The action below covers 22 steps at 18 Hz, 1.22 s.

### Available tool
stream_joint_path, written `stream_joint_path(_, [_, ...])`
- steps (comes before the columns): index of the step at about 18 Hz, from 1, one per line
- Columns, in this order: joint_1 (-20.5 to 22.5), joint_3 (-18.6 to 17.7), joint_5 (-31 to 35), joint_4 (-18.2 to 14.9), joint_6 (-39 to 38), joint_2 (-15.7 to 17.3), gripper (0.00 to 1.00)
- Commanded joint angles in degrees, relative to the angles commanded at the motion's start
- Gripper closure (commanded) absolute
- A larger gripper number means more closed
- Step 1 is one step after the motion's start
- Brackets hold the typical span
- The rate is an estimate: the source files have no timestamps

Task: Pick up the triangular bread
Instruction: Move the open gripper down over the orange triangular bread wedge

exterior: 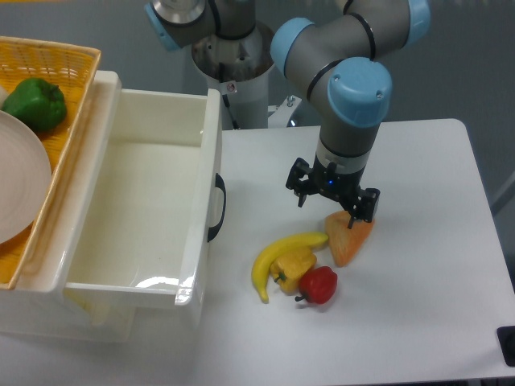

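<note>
Counter [418, 241]: white, smooth, so things may slide on it.
Claw [335, 203]: spread, hanging high up near the wedge's broad end, pinching nothing.
Triangular bread [351, 240]: lies beside the banana [278, 259]; likely light, stiff, toy-like; best taken across its flat sides.

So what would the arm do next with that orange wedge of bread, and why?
Probably shift slightly sideways, still high up with open jaws, before going down to grip it. The gripper is high up, near the broad top end of the orange-tan triangular bread wedge, which lies flat on the white table beside the yellow banana. The jaws do not pinch it yet.
</note>
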Motion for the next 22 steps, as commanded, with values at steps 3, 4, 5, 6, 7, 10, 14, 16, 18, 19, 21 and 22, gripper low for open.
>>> stream_joint_path(3, [-0.5, -0.3, 0.2, 0.2, -0.1, -0.6, 0.0])
stream_joint_path(4, [-0.6, -0.3, 0.0, 0.2, -0.1, -0.6, 0.0])
stream_joint_path(5, [-0.4, -0.3, -0.1, 0.2, 0.0, -0.6, 0.0])
stream_joint_path(6, [-0.4, -0.3, -0.1, 0.3, -0.1, -0.5, 0.0])
stream_joint_path(7, [-0.4, -0.3, -0.1, 0.4, -0.2, -0.5, 0.0])
stream_joint_path(10, [-0.2, -0.5, 0.8, 1.1, -0.2, -0.5, 0.0])
stream_joint_path(14, [0.9, -1.0, 0.7, 1.7, -0.1, -0.5, 0.0])
stream_joint_path(16, [1.0, -1.1, 0.9, 2.5, -0.4, -1.4, 0.0])
stream_joint_path(18, [1.3, -1.1, 0.8, 2.7, -0.4, -2.1, 0.0])
stream_joint_path(19, [1.3, -1.1, 0.7, 2.8, -0.4, -2.4, 0.0])
stream_joint_path(21, [1.3, -1.2, 0.8, 3.2, -0.3, -3.1, 0.0])
stream_joint_path(22, [1.2, -1.2, 1.1, 3.8, -0.4, -3.7, 0.0])
